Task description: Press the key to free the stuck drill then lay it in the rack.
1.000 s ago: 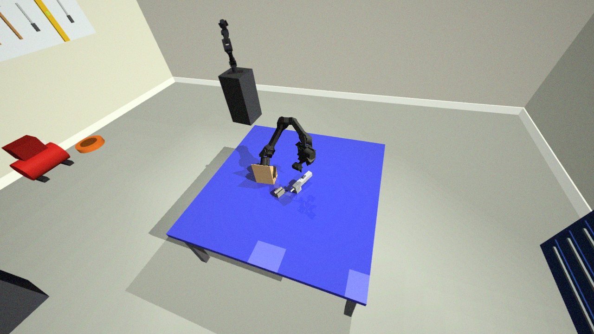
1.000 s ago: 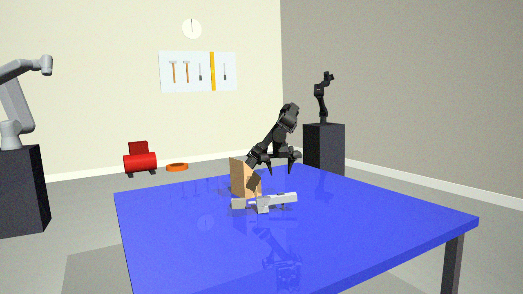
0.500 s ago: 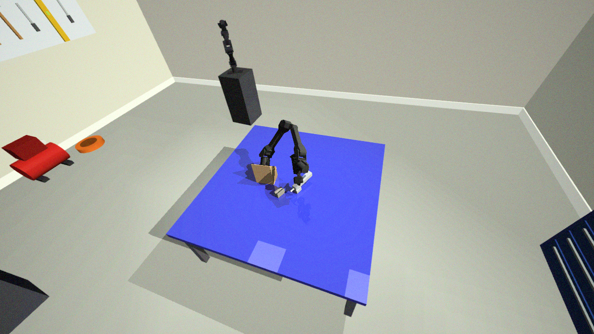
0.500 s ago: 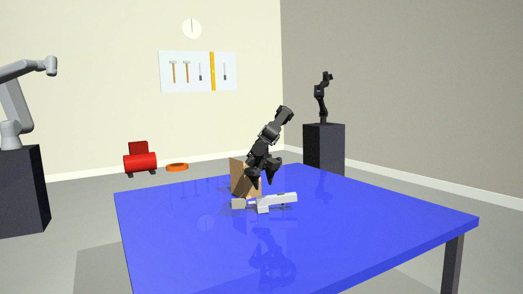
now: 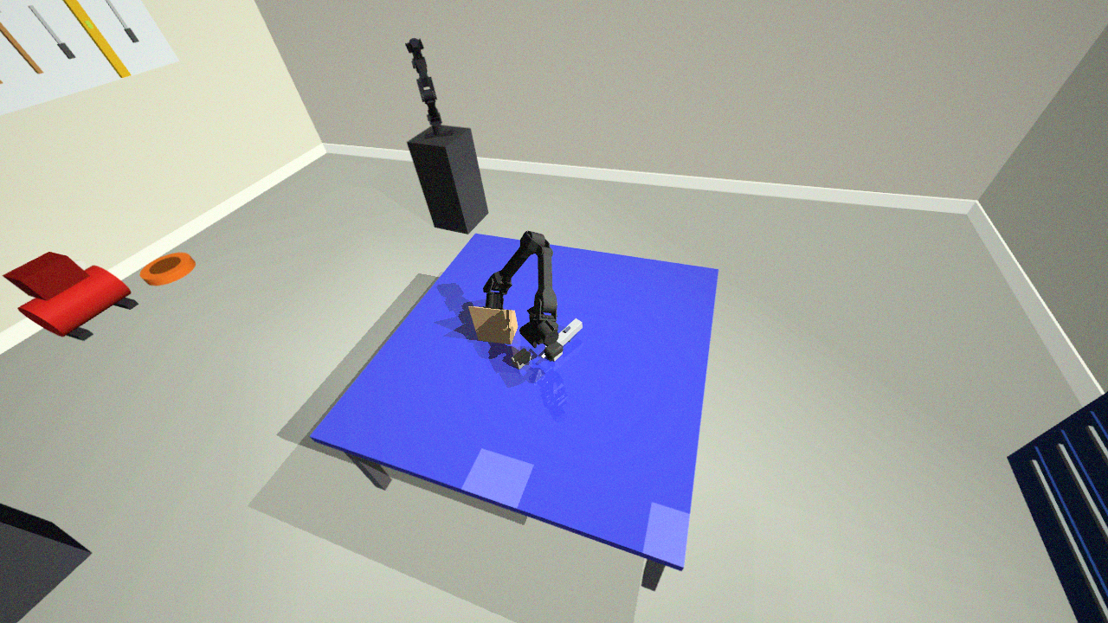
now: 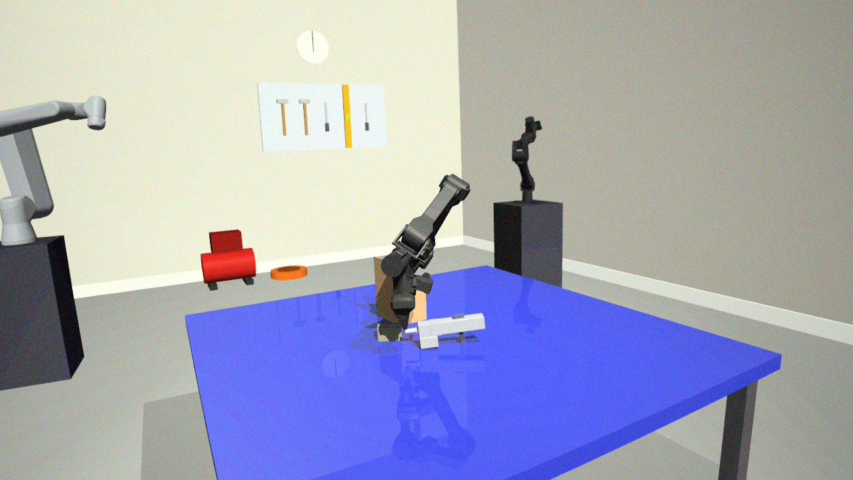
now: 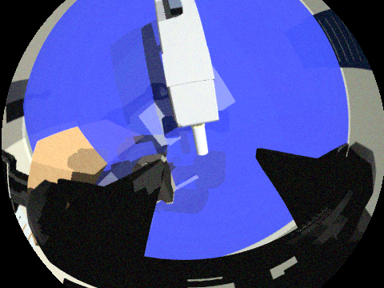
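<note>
Blue worktop [image 6: 596, 382], mid-frame: drill [image 7: 187, 66] still in the white housing, long axis running up-frame from the pincer [image 7: 214, 176], bit end nearest. Pincer released, empty, straddling the bit tip.

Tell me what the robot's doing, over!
End effector open wide, holding nothing, low beside the drill's white tip. Drill still in the white housing, not in the tan rack. Nothing blocking the drill.

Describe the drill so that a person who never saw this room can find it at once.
Look at the blue table, near the black robot arm. The drill is beside the tan wooden block, under the open hand. It is the thin, round white rod sticking out of the end of the long white box.
</note>
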Tool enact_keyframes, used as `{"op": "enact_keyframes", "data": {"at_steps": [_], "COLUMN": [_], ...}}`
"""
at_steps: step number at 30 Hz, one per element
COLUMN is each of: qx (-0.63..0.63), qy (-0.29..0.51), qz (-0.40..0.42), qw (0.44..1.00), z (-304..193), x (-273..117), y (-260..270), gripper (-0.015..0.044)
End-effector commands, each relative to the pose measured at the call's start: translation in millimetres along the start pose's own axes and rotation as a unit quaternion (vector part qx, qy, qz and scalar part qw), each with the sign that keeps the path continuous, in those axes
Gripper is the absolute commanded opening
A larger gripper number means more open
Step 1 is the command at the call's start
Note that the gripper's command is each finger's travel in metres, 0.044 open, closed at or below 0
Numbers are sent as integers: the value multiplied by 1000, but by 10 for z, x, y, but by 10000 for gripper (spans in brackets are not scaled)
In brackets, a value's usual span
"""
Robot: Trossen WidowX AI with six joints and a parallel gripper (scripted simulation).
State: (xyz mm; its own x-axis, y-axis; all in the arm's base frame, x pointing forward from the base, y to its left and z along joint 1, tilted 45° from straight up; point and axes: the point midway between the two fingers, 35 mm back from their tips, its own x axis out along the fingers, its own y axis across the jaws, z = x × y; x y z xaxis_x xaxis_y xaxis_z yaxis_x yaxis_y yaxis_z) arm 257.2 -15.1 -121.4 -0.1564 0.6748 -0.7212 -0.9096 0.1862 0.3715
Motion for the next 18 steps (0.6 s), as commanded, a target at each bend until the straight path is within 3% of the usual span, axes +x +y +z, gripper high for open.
{"op": "enact_keyframes", "data": {"at_steps": [1, 18], "qx": [-36, -36], "qy": [2, 2], "qz": [6, 6], "qw": [999, 999], "z": [-73, -53], "x": [80, 151], "y": [64, 60], "gripper": [440, 440]}}
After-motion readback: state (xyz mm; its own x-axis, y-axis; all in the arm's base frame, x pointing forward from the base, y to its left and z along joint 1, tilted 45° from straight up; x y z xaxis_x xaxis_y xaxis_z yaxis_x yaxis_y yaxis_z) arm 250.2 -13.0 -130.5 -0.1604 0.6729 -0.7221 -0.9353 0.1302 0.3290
